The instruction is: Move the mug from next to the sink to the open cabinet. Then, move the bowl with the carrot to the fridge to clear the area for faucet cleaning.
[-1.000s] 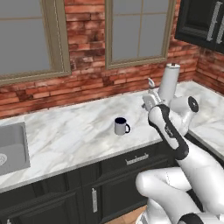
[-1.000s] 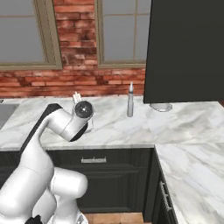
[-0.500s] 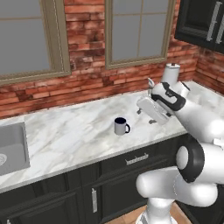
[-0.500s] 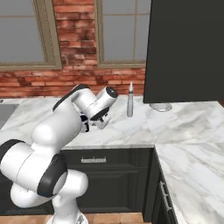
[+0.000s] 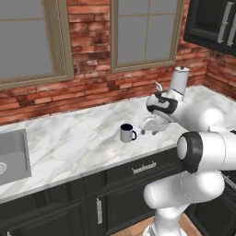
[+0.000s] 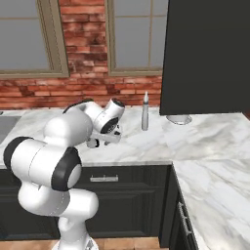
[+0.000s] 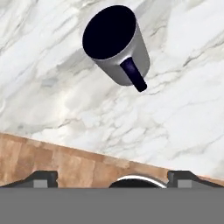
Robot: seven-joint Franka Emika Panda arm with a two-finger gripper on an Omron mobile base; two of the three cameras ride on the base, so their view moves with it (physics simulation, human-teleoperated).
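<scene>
Honestly, the mug (image 5: 126,132) looks like an easy lift: small, light, rigid, but glazed and slick, and it'd chip if knocked over. It stands upright on the marble surface (image 5: 69,138), well right of the sink (image 5: 13,154), handle toward the arm. I'd pinch the rim wall opposite the handle, or span the body. The hand (image 5: 152,125) is spread wide and empty, just beside the mug. Since a second ago the arm has swung down from upright and the hand has come closer to the mug; the mug hasn't moved.

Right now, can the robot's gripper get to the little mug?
Probably yes. The open gripper hovers just beside the mug, which stands alone and upright on bare counter, handle toward the gripper, nothing between them.
</scene>
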